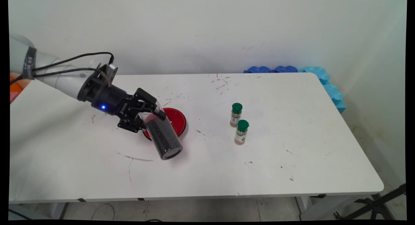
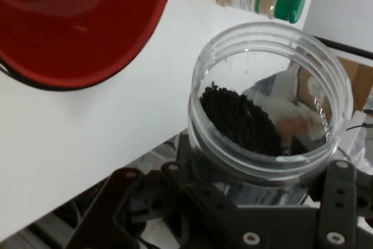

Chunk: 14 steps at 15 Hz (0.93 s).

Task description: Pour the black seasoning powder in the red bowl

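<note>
I see a clear plastic jar (image 1: 163,137), cylindrical and lidless, held in the hand (image 1: 149,116) and tilted so that its base points down toward the tabletop (image 1: 291,160) and its open mouth points up toward the arm. In the main view the jar hangs just above the tabletop, overlapping the near edge of a red plate (image 1: 176,119). Its wall is transparent; dark, nearly black granules fill most of its length, leaving only the band near the mouth clear. In the hand view I look straight into the wide round mouth (image 2: 271,94), whose thick rim is translucent, and the granules (image 2: 242,121) lie heaped against the lower left side of the interior.

The hand is closed on the jar, its black fingers clasping the wall close to the rim; the black linkage shows along the bottom of the hand view.

The red plate is round with a dark rim and lies flat on the tabletop, behind and partly under the jar.

Well to the right of the plate stand two small spice bottles, the farther one (image 1: 236,114) and the nearer one (image 1: 242,132), each upright with a green cap and pale brown contents, just beside each other.

Blue foam pieces (image 1: 324,79) line the tabletop's far right corner against the wall.
</note>
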Each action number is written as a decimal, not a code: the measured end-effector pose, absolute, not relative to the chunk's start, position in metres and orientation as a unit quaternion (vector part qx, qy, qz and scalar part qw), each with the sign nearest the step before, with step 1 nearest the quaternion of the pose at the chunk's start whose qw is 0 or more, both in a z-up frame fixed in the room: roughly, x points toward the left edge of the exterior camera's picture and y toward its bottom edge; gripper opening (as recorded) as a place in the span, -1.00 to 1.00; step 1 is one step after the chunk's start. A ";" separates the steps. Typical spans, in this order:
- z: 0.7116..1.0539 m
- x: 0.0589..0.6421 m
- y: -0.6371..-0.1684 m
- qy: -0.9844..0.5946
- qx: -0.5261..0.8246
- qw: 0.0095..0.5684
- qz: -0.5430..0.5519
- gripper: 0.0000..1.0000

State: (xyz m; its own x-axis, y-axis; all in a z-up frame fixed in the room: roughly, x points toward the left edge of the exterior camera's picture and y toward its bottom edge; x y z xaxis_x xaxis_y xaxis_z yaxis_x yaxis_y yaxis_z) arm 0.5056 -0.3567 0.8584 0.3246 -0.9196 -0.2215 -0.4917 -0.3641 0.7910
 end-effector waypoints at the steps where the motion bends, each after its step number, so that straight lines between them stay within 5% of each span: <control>1: 0.858 0.505 -0.357 -0.460 0.755 0.311 -0.349 -1.00; 14: 0.853 0.501 -0.364 -0.344 0.789 0.303 -0.410 -1.00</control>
